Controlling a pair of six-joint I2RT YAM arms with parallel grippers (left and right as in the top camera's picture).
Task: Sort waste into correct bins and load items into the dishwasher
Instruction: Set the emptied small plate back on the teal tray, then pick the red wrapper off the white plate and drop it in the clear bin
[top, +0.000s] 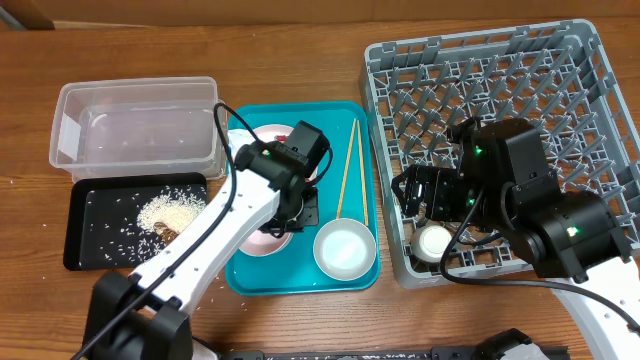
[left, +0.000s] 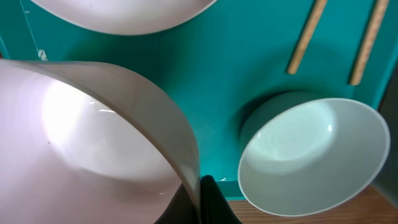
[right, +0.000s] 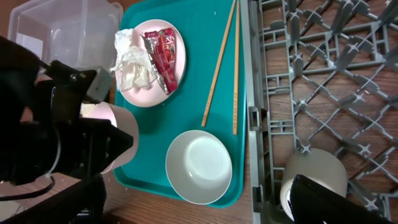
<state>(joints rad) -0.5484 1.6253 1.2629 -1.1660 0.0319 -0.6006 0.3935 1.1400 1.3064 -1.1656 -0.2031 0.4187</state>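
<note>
Two arms work over the table. Nearest, the left gripper (left: 199, 202) pinches the rim of the pink bowl (left: 81, 124), a finger on either side, holding it tilted above the near left part of the teal tray (top: 330, 130). The bowl is pale, glossy and bare inside. Just right of it, the round grey-white bowl (top: 343, 249) sits upright and empty on the tray's near right corner. Further right, the small white cup (top: 434, 244) rests in the near left corner of the grey rack (top: 560, 80). The right gripper (top: 432, 215) hangs wide open well above the cup, not gripping it. Off to the left, the black tray (top: 100, 215) holds a heap of white rice (top: 165, 210) and scattered grains. Beyond the bowl, two chopsticks (top: 350, 170) lie side by side along the tray's right edge. The far plate (right: 146, 96) carries a crumpled white napkin (right: 132, 65) and a red wrapper (right: 160, 53). Farthest left stands the clear tub (top: 135, 88).
</note>
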